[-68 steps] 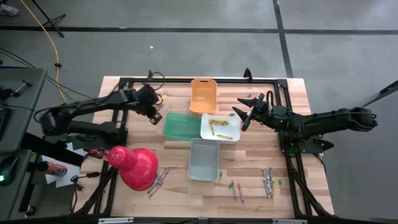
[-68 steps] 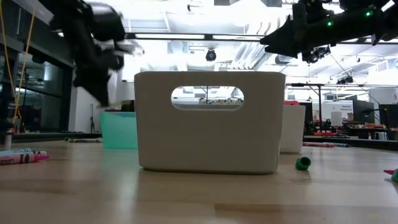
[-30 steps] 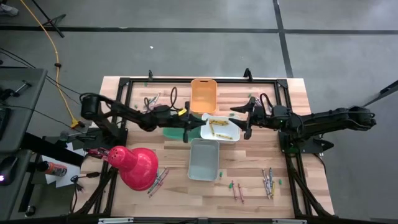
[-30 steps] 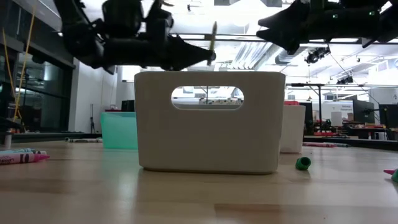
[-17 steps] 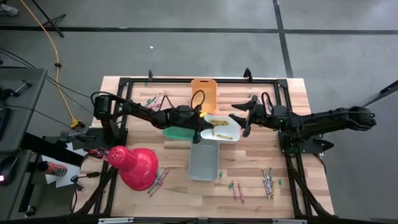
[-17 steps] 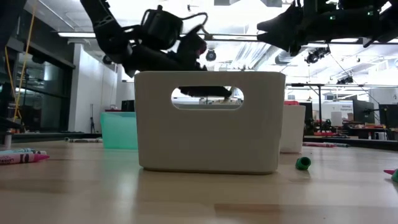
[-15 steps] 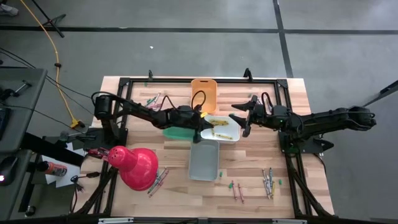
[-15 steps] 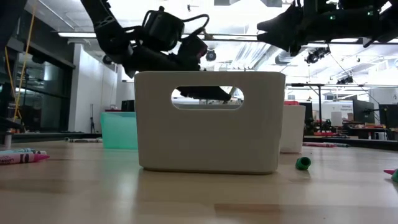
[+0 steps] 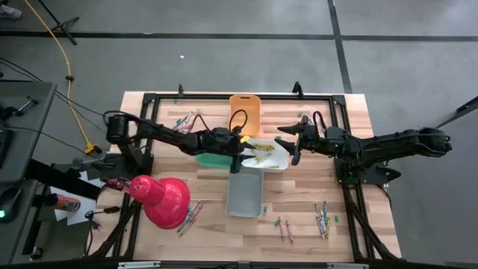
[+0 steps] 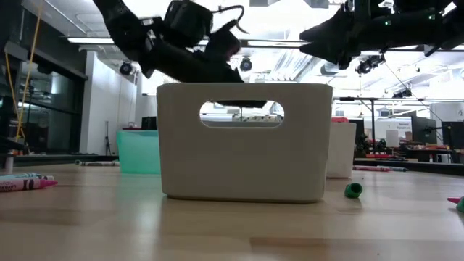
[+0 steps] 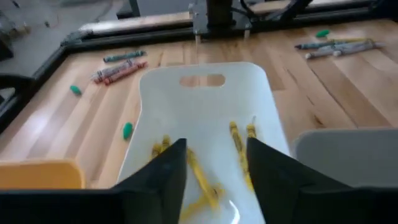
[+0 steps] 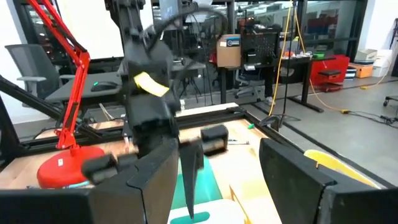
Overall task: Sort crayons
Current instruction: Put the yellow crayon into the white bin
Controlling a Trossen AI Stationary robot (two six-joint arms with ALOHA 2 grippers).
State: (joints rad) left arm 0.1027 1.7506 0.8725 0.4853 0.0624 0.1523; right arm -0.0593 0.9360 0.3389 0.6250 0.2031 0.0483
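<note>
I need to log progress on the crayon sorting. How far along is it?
Partly done. Yellow crayons already lie in the white bin. The left gripper is open over that bin, holding nothing; the right gripper waits beside it. Loose crayons remain on the table.

Bright overhead light (wrist views blurred)

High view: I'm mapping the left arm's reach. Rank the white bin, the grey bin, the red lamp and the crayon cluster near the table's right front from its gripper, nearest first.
From the left gripper:
1. White bin, directly under it.
2. Grey bin, just in front.
3. Red lamp, front left.
4. Crayon cluster, front right, farthest.
</note>
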